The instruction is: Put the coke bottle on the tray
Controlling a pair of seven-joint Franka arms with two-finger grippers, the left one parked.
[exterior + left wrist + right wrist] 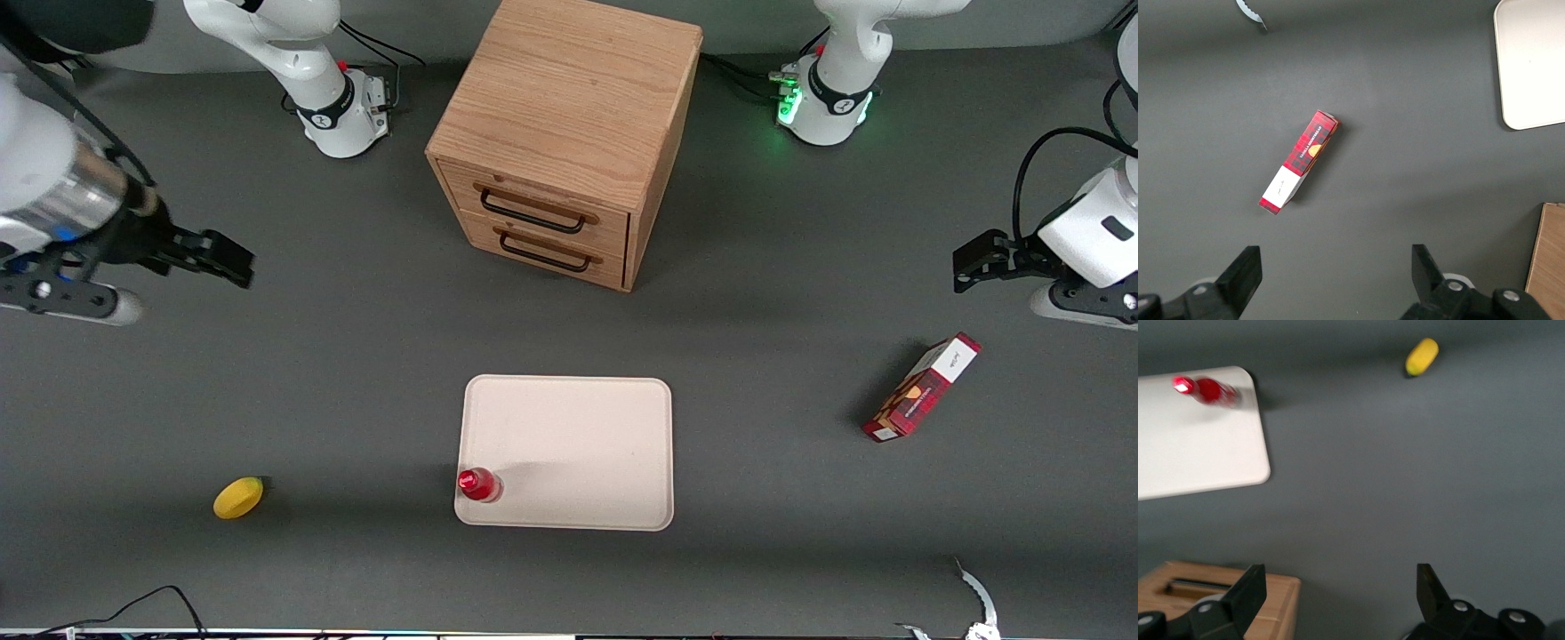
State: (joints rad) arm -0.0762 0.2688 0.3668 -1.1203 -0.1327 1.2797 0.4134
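The coke bottle (479, 484), small, red and red-capped, stands upright on the cream tray (578, 444), in the tray's corner nearest the front camera toward the working arm's end. It also shows in the right wrist view (1205, 390) on the tray (1198, 453). My right gripper (218, 258) is open and empty, raised well above the table, far from the tray toward the working arm's end. Its fingers (1248, 593) stand wide apart with nothing between them.
A wooden two-drawer cabinet (569, 142) stands farther from the front camera than the tray. A yellow lemon (238, 497) lies toward the working arm's end. A red-and-white box (922, 388) lies toward the parked arm's end.
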